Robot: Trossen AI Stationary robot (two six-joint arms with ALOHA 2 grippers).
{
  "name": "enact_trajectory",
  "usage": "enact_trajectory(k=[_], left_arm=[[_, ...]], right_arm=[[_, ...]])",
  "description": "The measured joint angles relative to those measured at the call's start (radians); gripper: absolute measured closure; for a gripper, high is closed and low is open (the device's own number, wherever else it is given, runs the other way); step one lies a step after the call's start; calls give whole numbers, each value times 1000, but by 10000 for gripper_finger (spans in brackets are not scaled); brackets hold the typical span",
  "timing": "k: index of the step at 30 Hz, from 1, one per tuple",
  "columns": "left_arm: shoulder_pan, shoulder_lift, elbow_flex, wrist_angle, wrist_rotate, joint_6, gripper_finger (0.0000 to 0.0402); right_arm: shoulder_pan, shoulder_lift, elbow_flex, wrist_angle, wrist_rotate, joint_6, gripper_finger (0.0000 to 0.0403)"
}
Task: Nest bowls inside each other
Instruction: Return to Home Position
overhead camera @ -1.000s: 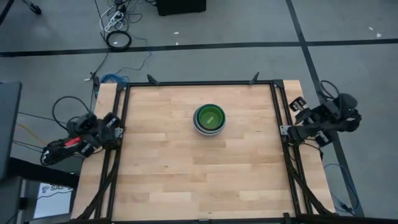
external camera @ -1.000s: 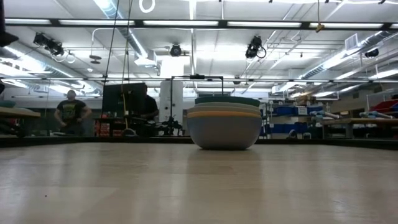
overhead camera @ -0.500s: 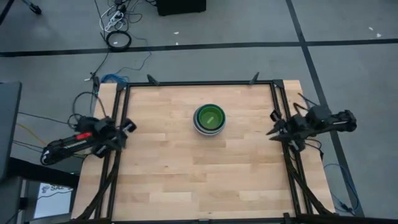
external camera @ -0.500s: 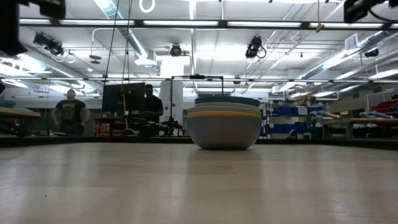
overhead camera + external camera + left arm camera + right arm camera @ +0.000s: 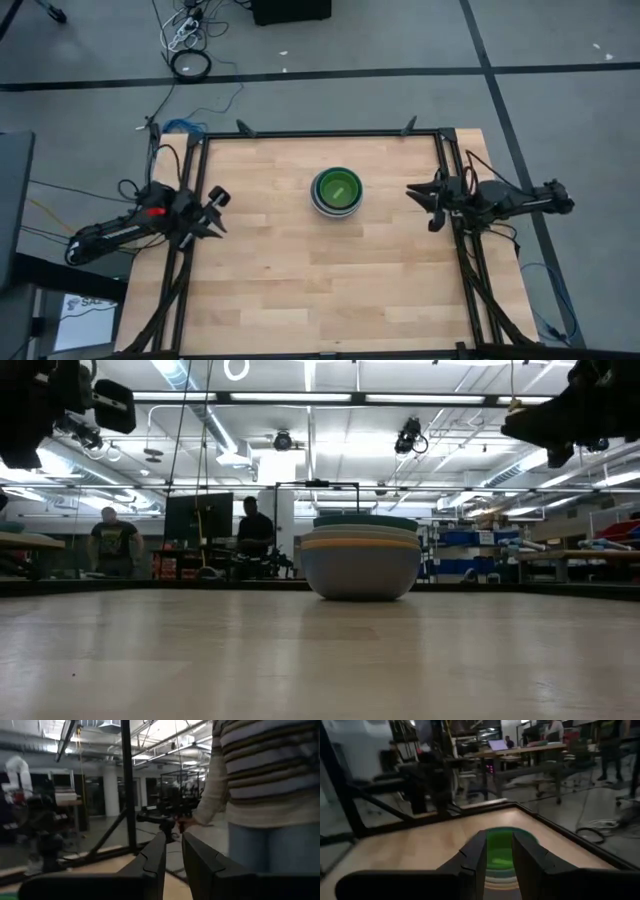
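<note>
The bowls stand nested in one stack a little beyond the table's middle, resting on the wood by the grey outer bowl's base. Seen from above, the inside is lime green. From the side, orange, white and teal rims show above the grey wall. My left gripper hovers over the table's left edge and my right gripper over its right edge. Both point inward, narrowly open, with nothing between their fingers. The right wrist view shows the stack straight ahead through the finger gap.
Black frame rails run along the table's left, right and far edges. A person in a striped sweater stands off the table's near side. Other people are far back in the room. Bare wood lies around the stack.
Both arms have unfolded from beside the table and swung inward and down. Each gripper has turned from off the table's side toward the bowl stack. The stack has not moved.
</note>
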Motion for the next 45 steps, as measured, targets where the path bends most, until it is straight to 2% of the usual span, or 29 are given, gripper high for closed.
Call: enact_trajectory(k=[5, 7, 11, 14, 16, 19, 25, 28, 30, 34, 40, 45], left_arm=[[0, 0, 0, -93, -6, 230, 330], [0, 0, 0, -121, -12, 253, 330], [0, 0, 0, -198, -6, 143, 330], [0, 0, 0, -244, 41, 13, 330], [0, 0, 0, -262, 29, -23, 330], [0, 0, 0, -271, -106, 120, 330], [0, 0, 0, -255, -531, 453, 330], [0, 0, 0, -246, -694, 573, 330], [0, 0, 0, -240, -766, 595, 330], [0, 0, 0, -249, -809, 542, 330], [0, 0, 0, -344, -811, 329, 330], [0, 0, 0, -364, -808, 372, 330]], right_arm=[[-17, 0, -15, 1, 3, -17, 321], [-18, 0, -19, 2, -5, -10, 321], [-18, 0, -21, 4, -37, -8, 321], [-18, 0, -21, 4, -45, -6, 321], [-18, 0, -21, 4, -45, 0, 321], [-18, 0, -21, 4, -45, 0, 321], [-18, 0, -21, 4, -45, 0, 321], [-18, 0, -21, 4, -45, 0, 321], [-18, 0, -21, 4, -45, 0, 321], [-18, 0, -21, 4, -41, -9, 321], [-18, 0, -21, 3, 44, -11, 321], [-18, 0, -21, -28, 23, -9, 321]])
